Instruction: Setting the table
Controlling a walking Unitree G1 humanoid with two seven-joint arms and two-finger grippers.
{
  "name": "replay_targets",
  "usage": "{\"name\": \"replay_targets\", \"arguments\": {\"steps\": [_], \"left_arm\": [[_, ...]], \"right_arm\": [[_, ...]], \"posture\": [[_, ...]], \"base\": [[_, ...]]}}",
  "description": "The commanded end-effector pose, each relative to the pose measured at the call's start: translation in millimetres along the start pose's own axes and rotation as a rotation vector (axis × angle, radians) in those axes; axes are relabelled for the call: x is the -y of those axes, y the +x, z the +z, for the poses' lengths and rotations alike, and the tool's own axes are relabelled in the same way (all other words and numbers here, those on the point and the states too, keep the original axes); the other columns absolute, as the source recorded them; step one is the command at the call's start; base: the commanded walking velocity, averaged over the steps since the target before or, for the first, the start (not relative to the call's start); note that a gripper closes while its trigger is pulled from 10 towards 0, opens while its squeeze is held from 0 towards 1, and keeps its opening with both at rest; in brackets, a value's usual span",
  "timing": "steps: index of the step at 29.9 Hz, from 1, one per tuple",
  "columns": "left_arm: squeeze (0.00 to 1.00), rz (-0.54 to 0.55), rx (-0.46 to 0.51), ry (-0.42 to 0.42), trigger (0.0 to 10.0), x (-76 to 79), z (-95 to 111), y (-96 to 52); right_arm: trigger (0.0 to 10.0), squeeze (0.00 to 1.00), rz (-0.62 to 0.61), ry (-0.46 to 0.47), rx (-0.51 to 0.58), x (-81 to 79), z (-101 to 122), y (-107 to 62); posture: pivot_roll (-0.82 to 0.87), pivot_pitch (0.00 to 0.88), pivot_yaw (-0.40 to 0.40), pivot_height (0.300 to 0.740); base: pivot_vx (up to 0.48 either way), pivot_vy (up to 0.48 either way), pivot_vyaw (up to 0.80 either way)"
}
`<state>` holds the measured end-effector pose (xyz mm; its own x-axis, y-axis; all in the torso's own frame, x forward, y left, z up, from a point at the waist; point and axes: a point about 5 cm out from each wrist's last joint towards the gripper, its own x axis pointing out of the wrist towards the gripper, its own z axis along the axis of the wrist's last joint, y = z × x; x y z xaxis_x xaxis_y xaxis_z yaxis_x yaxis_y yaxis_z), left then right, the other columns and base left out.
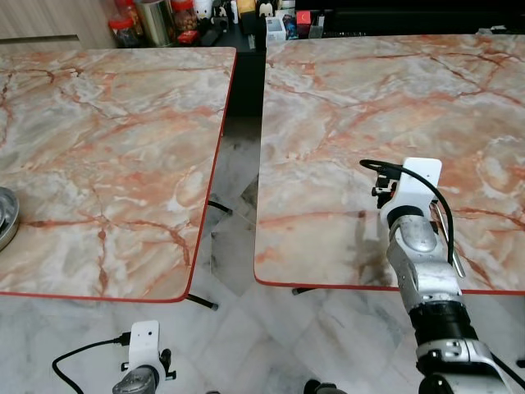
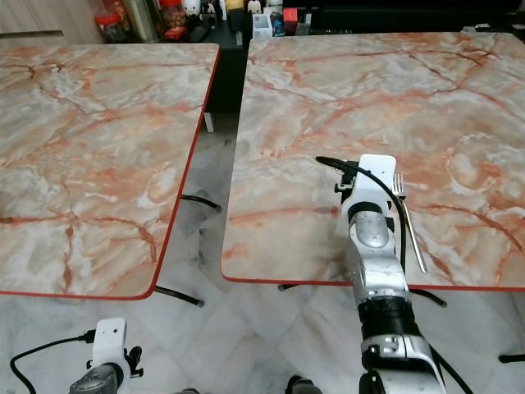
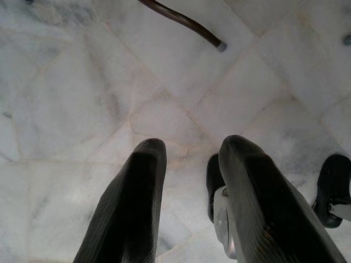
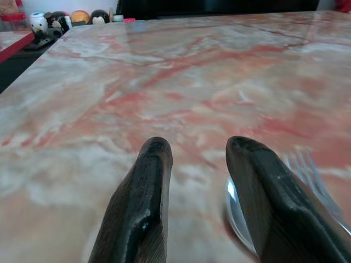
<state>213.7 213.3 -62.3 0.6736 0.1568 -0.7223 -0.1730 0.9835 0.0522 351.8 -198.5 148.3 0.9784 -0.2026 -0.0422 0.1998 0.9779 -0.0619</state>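
fork and spoon laid on right-hand table, setting barely begun

fork lay flat on the right marble table, near its front edge, tines pointing away from the robot. spoon lay just beside it, mostly hidden behind a finger. right gripper hovered low over the table, fingers apart, holding nothing, the cutlery just beside one finger. left gripper hung idle over the floor, fingers apart and empty. metal bowl sat at the left table's edge, cut off by the frame. judged progress: early; one fork and spoon placed, no plates or glasses seen. jars and containers beyond the tables were too small to identify.
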Motion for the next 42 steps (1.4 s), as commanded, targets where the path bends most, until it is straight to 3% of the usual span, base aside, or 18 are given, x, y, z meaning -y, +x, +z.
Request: {"name": "replay_targets", "arguments": {"steps": [1,8,12,16,17,18,19,21,22,23,24,33,42], "left_arm": [[0.0,0.007,-0.043,-0.011,10.0,-6.5,-11.5,-2.5],[0.0,-0.003,-0.057,-0.006,10.0,-6.3,-14.8,-3.1],[0.0,-0.006,-0.059,-0.004,10.0,-5.0,-15.0,-3.1],[0.0,-0.007,-0.057,-0.003,10.0,-3.8,-14.3,-2.8],[0.0,-0.007,-0.056,-0.003,10.0,-3.7,-14.1,-2.8],[0.0,-0.007,-0.056,-0.003,10.0,-3.7,-14.0,-2.8],[0.0,-0.006,-0.055,-0.003,10.0,-3.8,-13.8,-2.7],[0.0,-0.005,-0.055,-0.001,10.0,-4.0,-13.8,-2.7],[0.0,-0.005,-0.055,0.0,10.0,-4.2,-13.9,-2.7],[0.0,-0.004,-0.055,-0.001,10.0,-4.3,-13.9,-2.7],[0.0,-0.004,-0.055,-0.001,10.0,-4.4,-13.9,-2.7],[0.0,-0.004,-0.064,0.002,10.0,-6.9,-16.0,-3.3],[0.0,-0.003,-0.07,0.003,10.0,-8.7,-18.0,-3.9]], "right_arm": [[10.0,0.0,-0.054,-0.01,-0.025,10.3,-3.8,-7.4],[10.0,0.0,-0.142,-0.043,-0.091,35.8,-12.3,-25.9],[10.0,0.0,-0.117,-0.014,-0.128,38.4,-17.3,-29.6],[10.0,0.02,-0.052,0.003,-0.104,31.3,-11.5,-30.2],[10.0,0.15,-0.041,0.005,-0.099,29.6,-9.7,-29.6],[10.0,0.91,-0.03,0.004,-0.094,27.9,-7.4,-29.0],[10.0,1.0,-0.019,0.005,-0.088,25.5,-4.4,-27.9],[10.0,1.0,-0.001,0.005,-0.081,21.3,0.2,-26.4],[10.0,0.51,0.004,0.001,-0.081,20.2,1.2,-26.3],[10.0,0.51,0.004,0.001,-0.081,20.1,1.5,-26.4],[10.0,0.0,0.004,0.002,-0.081,20.0,1.8,-26.5],[10.0,0.0,-0.006,0.014,-0.1,21.9,1.6,-33.0],[10.0,0.0,0.051,0.038,-0.177,16.5,-13.6,-36.7]], "posture": [[-0.09,0.182,0.056,0.74],[-0.09,0.182,0.059,0.74],[-0.1,0.181,0.059,0.74],[-0.1,0.18,0.059,0.74],[-0.1,0.177,0.06,0.74],[-0.1,0.177,0.06,0.74],[-0.1,0.177,0.06,0.74],[-0.09,0.171,0.061,0.74],[-0.09,0.17,0.061,0.74],[-0.09,0.17,0.061,0.74],[-0.09,0.169,0.061,0.74],[-0.09,0.163,0.059,0.74],[-0.09,0.153,0.058,0.74]], "base": [[0.0,0.0,0.0],[0.0,0.0,0.0],[0.0,0.0,0.0],[0.0,0.0,0.0],[0.0,0.0,0.0],[0.0,0.0,0.0],[0.0,0.0,0.0],[0.0,0.0,0.0],[0.0,0.0,0.0],[0.0,0.0,0.0],[0.0,0.0,0.0],[0.0,0.0,0.0],[0.0,0.0,0.0]]}}
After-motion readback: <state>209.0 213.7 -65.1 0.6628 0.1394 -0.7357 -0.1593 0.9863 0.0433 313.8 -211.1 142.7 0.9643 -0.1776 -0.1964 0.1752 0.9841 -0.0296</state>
